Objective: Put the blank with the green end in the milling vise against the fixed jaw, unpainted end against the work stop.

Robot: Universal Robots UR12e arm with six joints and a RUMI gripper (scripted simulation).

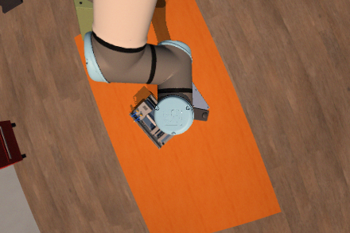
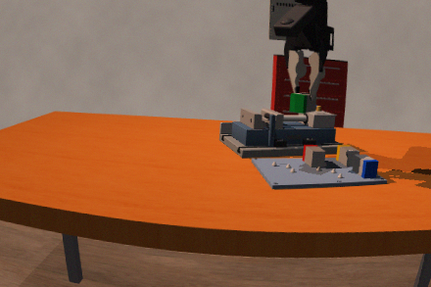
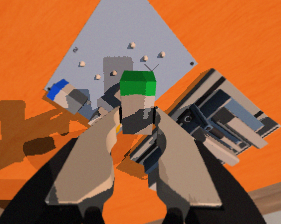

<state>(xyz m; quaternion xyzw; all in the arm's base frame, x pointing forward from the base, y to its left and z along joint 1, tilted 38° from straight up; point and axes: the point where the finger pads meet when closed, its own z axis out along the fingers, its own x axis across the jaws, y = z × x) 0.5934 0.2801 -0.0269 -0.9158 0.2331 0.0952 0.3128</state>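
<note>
My gripper (image 2: 304, 92) (image 3: 137, 107) is shut on the blank with the green end (image 2: 298, 103) (image 3: 137, 102). The blank hangs in the air, its green end pointing away from the wrist camera's lower edge. In the exterior view it shows against the top of the milling vise (image 2: 286, 135) (image 1: 145, 110) (image 3: 251, 114); in the wrist view the vise lies to the right of it and below. The fixed jaw (image 2: 250, 119) is at the vise's left end in the exterior view. The work stop cannot be made out clearly. In the top view the wrist hides gripper and blank.
The grey-blue plate (image 2: 262, 166) (image 3: 141, 20) (image 1: 200, 99) lies beside the vise. On it are blanks with a red end (image 2: 313, 156), a yellow end (image 2: 346, 154) and a blue end (image 2: 369, 168) (image 3: 58, 90), and several small pegs. Hose fittings (image 1: 137, 114) stick out at the vise's other end.
</note>
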